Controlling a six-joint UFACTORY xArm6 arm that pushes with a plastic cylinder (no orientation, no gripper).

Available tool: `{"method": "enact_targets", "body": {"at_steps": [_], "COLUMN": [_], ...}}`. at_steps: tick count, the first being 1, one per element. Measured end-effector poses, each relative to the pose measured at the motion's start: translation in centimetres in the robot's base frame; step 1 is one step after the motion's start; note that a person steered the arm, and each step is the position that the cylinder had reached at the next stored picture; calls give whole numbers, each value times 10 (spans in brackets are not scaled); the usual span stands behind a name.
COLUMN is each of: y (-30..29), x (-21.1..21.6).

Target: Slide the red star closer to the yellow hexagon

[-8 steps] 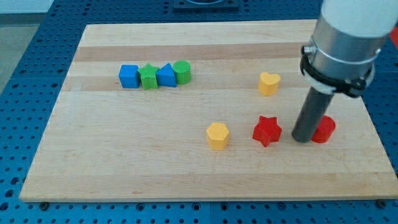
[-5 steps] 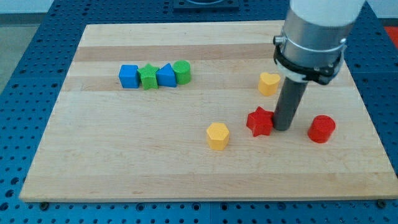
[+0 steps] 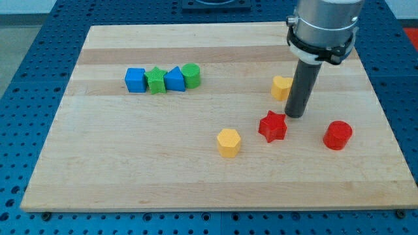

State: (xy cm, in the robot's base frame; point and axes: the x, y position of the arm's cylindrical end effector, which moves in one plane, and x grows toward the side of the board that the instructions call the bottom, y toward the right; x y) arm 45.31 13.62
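While my tip [image 3: 294, 115] sits just right of the red star [image 3: 273, 126] (slightly farther back), it holds nothing. The yellow hexagon [image 3: 228, 142] lies near the star's left.

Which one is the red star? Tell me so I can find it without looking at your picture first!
Look at the wooden board and go to its right half, a little below the middle. There the red star sits just below and to the left of my tip, with the yellow hexagon to its left. The other red block, farther right, is round, but this one has points.
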Motion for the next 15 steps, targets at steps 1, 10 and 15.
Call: {"method": "enact_targets", "body": {"at_steps": [1,10,15], "y": [0,-51,-4], "x": [-4,46,90]}}
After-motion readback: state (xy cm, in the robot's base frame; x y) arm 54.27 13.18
